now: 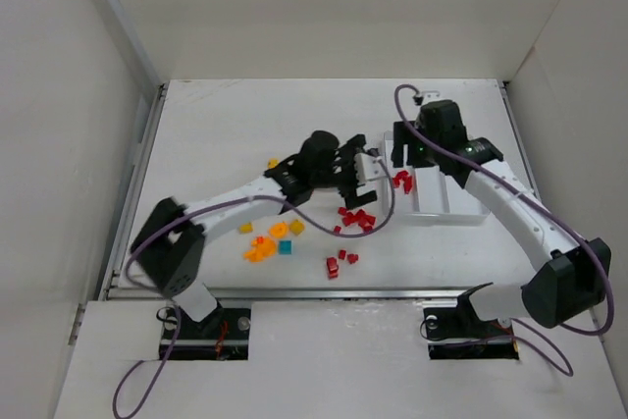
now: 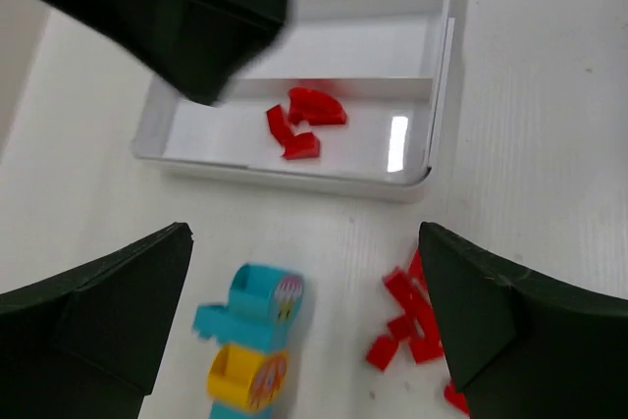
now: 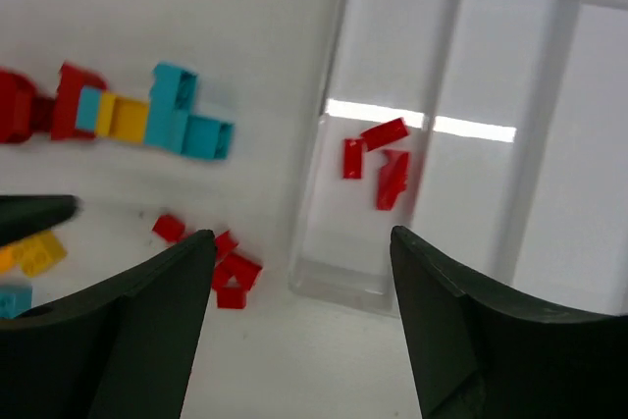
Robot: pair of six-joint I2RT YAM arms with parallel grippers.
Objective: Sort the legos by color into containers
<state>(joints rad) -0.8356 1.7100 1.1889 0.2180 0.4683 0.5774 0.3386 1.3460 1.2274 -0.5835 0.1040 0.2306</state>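
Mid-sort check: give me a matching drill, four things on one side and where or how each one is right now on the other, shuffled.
Things:
1. three red bricks
2. joined row of bricks
3. orange pile
4. middle compartment

Places or states:
A. holds no bricks
B. on the table, just outside the tray
C. inside an end compartment of the tray
D. on the table, well away from the tray

Pairs: 1-C, 2-B, 3-D, 4-A

white arms [image 1: 234,202], black joints [image 1: 169,252], purple cables [image 1: 396,101].
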